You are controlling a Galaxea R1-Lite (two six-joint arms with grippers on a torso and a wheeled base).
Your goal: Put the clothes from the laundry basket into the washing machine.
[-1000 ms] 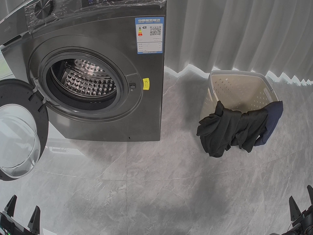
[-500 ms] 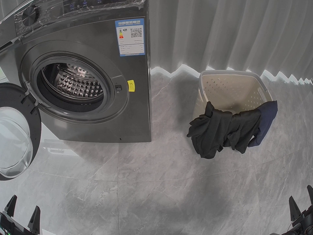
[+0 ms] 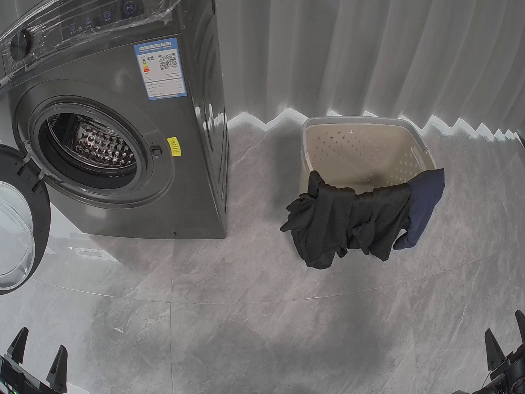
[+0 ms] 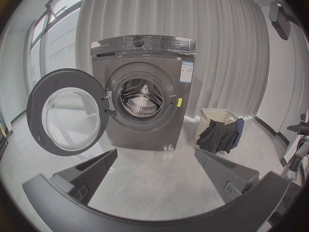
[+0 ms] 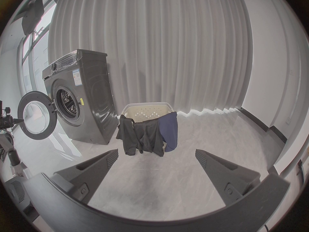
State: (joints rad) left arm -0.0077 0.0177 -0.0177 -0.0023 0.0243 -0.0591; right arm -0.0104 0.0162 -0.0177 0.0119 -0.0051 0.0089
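Head view: the washing machine (image 3: 109, 192) stands at the left with its back to a pleated white curtain (image 3: 355, 45). Its round door (image 3: 19, 220) is swung fully open toward the robot's left, hinged at the left rim of the opening, and the perforated steel drum (image 3: 93, 146) shows inside.

To the right of the machine, with a strip of grey tiled floor (image 3: 246, 313) between the two, sits the laundry basket (image 3: 361, 138); its far rim lies near the curtain hem. A black garment (image 3: 339, 220) is draped over the near rim and hangs down the outer wall. Whether its lower edge touches the floor cannot be told. A navy garment (image 3: 424, 198) hangs over the near right corner, touching the black one.

A broad stretch of floor lies between both grippers and the basket and machine. The left gripper (image 3: 41, 339) sits at the lower left corner, well apart from the door's edge, and the right gripper (image 3: 503, 324) at the lower right corner. In each wrist view the fingers are spread wide with floor showing between them — the left pair faces the open drum, the right pair faces the draped clothes.
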